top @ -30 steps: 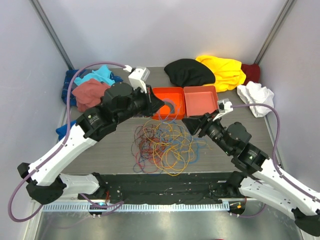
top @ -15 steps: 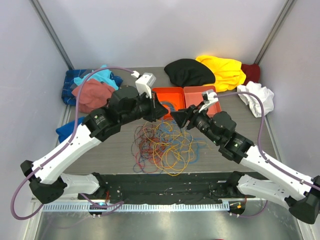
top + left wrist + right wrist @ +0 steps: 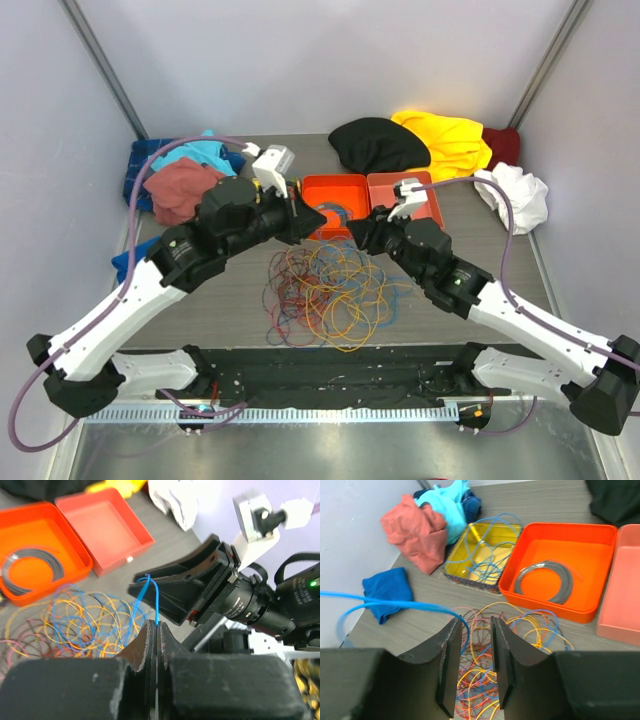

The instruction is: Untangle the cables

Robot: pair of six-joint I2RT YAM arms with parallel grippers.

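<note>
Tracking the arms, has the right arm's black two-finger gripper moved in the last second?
Yes. The right gripper has shifted left in the top view, from in front of the pale red tray to the near right corner of the orange tray.

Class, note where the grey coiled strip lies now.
Right wrist view: the grey strip lies inside the orange tray, right of the yellow tray, beyond the cables.

Glossy cables (image 3: 335, 285), smooth plast. tray (image 3: 555, 545)
</note>
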